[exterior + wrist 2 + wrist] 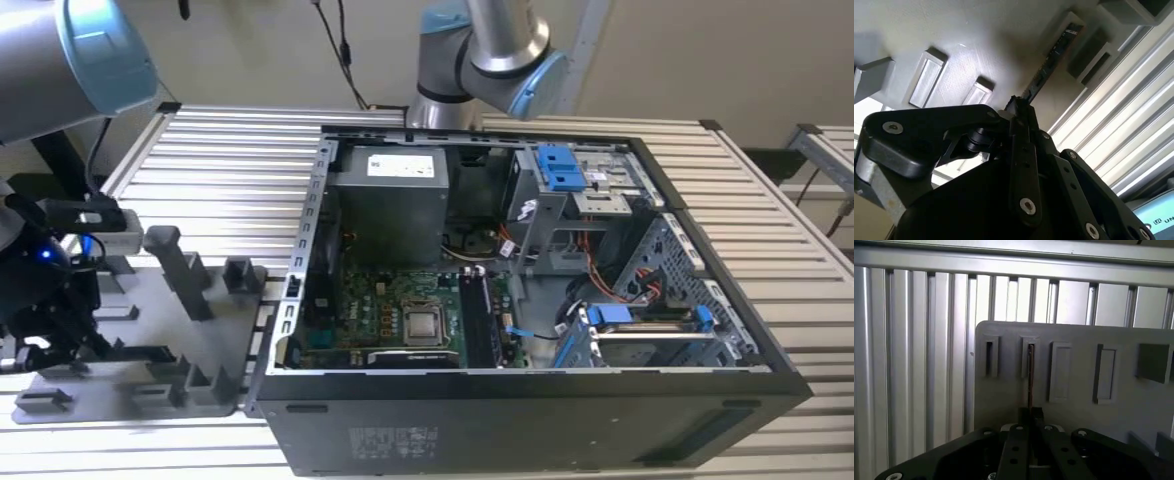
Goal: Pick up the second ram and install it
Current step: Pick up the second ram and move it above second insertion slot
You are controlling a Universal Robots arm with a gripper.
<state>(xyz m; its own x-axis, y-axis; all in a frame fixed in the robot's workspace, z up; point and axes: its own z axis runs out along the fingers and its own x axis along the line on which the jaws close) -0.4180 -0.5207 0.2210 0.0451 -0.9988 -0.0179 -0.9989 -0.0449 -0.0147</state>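
While the second ram stands on its edge in a slot of the grey holder (seen edge-on in the first wrist view), its near end is grasped between the clenched fingers of the gripper.

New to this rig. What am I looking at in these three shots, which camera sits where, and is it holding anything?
It is one robot arm with a two-finger gripper. The exterior view comes from a camera off the arm. It shows a slatted metal table carrying an open computer case and, on that view's left, a grey slotted holder. Both wrist views ride on the arm and look past the gripper. There the second ram, seen edge-on, stands in a holder slot, and the gripper appears shut on its near end.
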